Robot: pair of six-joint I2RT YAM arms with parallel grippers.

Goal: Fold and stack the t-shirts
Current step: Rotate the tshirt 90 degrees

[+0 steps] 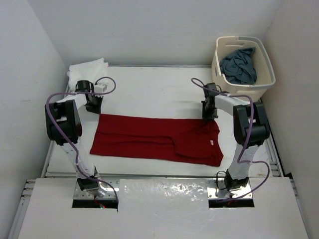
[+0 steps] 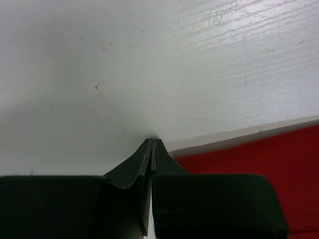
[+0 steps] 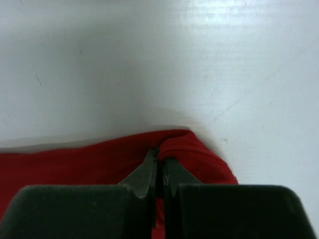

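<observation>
White desk (image 1: 149, 89): white t-shirt (image 1: 87, 67) folded at far-left corner; blue-grey t-shirt (image 1: 239, 64) untouched in basket (image 1: 219, 59). The red t-shirt (image 1: 154, 137) lies mid-desk, seemingly folded once; right pincer (image 3: 159, 157) pinches its far corner, left pincer (image 2: 152, 144) is pressed together beside its edge, apparently empty.

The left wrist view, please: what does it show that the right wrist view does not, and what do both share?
Only the left wrist view: the left gripper shut on nothing, tips over bare table beside the red t-shirt. Only the right wrist view: the right gripper shut on a bunched corner of that shirt. Both: red cloth, white table, a shut gripper.
</observation>
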